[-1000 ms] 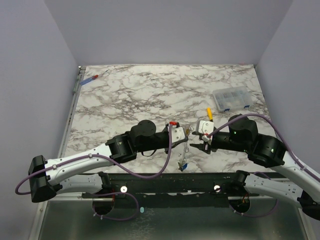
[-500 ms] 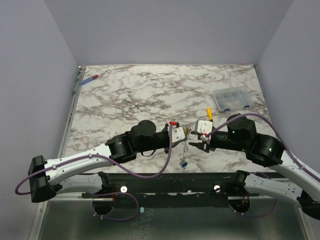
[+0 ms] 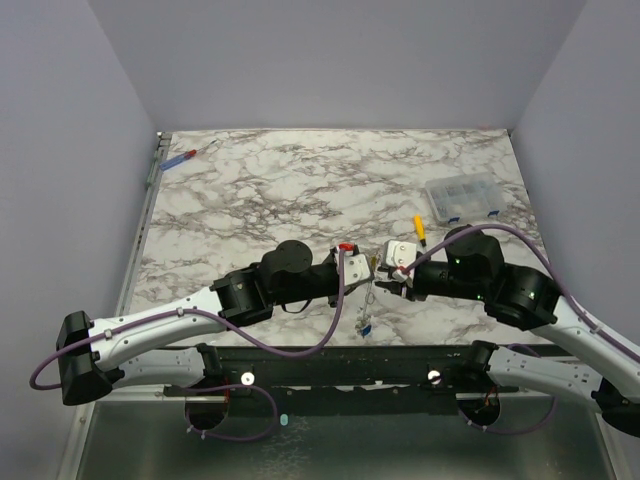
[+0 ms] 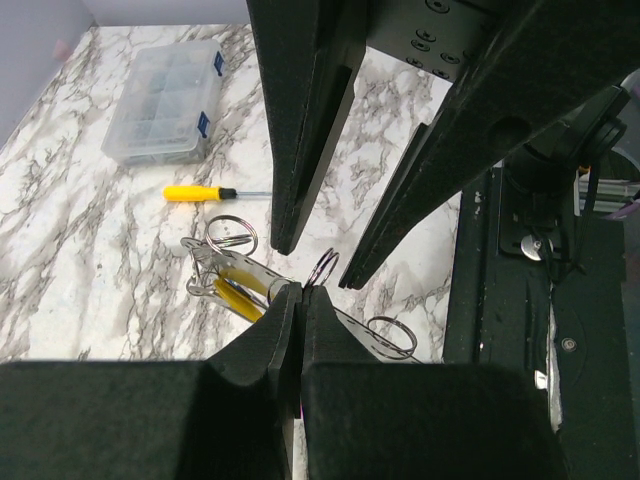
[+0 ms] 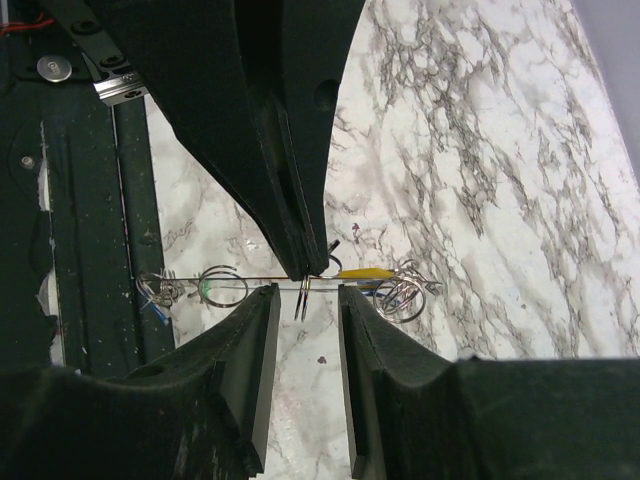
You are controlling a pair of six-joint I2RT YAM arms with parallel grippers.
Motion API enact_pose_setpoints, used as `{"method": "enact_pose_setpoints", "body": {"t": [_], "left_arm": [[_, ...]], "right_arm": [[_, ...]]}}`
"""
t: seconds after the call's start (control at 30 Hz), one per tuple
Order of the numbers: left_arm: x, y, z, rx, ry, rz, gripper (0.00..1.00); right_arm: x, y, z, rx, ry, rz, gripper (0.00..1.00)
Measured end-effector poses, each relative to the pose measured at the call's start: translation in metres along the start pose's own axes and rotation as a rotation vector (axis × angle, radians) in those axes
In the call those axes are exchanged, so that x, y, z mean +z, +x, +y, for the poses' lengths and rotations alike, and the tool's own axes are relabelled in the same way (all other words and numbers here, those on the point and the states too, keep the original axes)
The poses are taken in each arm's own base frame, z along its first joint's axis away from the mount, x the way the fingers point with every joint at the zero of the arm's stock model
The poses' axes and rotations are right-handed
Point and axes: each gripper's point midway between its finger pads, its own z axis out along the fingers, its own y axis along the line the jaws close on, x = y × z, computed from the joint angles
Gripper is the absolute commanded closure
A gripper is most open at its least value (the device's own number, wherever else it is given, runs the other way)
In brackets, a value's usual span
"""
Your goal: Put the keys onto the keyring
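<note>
At the upper left of the overhead frame a red-and-blue screwdriver (image 3: pixel 180 158) is lying right at the left edge of the table (image 3: pixel 280 190). A broad run of marble is stretching between it and the arms.

I am watching the left gripper (image 3: pixel 360 268) sitting just right of centre, its fingers pressed together and pinching the keyring (image 5: pixel 265 285). The keyring is a thin wire running level across the right wrist view. The keys (image 3: pixel 365 326) are hanging on that wire. In the wrist view green and blue caps are dangling at its left end, and a yellow one is lying along it to the right, beside a few small rings. Overhead, the bunch is hanging low, close to the black rail (image 3: pixel 340 365) at the near edge.

Just right of it the right gripper (image 5: pixel 300 320) is facing the left one. Its fingers are spread partway, and a small ring is hanging edge-on in the gap, seemingly touching neither.

Further right a yellow screwdriver (image 3: pixel 420 229) is lying near the right arm. A clear box (image 3: pixel 462 198) is sitting by the right edge, apart from both arms.
</note>
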Motion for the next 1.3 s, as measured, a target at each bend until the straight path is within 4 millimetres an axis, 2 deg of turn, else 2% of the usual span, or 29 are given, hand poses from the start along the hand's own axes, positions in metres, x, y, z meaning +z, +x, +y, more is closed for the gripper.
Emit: {"method": "enact_pose_setpoints", "body": {"t": [0.53, 0.73, 0.8, 0.83, 0.9, 0.97, 1.03, 1.1, 1.3], "left_arm": [[-0.004, -0.005, 0.001, 0.001, -0.003, -0.015, 1.0], [-0.004, -0.005, 0.0, -0.001, -0.003, -0.014, 1.0], [-0.004, -0.005, 0.0, -0.001, -0.003, -0.014, 1.0], [-0.004, -0.004, 0.0, -0.002, -0.003, -0.013, 0.96], [-0.004, -0.005, 0.0, -0.001, -0.003, -0.014, 0.77], [-0.006, -0.006, 0.0, 0.0, -0.002, -0.019, 0.63], [-0.012, -0.013, 0.001, 0.008, -0.006, -0.041, 0.54], [-0.019, -0.022, 0.002, 0.013, -0.013, -0.073, 0.49], [-0.04, -0.048, 0.001, 0.021, -0.017, -0.171, 0.47]], "right_arm": [[0.007, 0.006, -0.002, 0.007, 0.003, 0.033, 0.85], [0.008, 0.007, -0.002, 0.012, 0.003, 0.035, 0.98], [0.008, 0.007, -0.002, 0.012, 0.004, 0.035, 0.99], [0.008, 0.007, -0.002, 0.013, 0.004, 0.036, 0.99], [0.007, 0.007, -0.002, 0.014, 0.005, 0.034, 0.99], [0.006, 0.006, -0.002, 0.013, 0.008, 0.029, 0.99], [0.004, 0.006, -0.002, 0.011, 0.011, 0.024, 0.99], [0.001, 0.006, -0.001, 0.005, 0.014, 0.016, 0.99], [-0.014, -0.002, 0.0, -0.015, 0.035, -0.039, 0.99]]}}
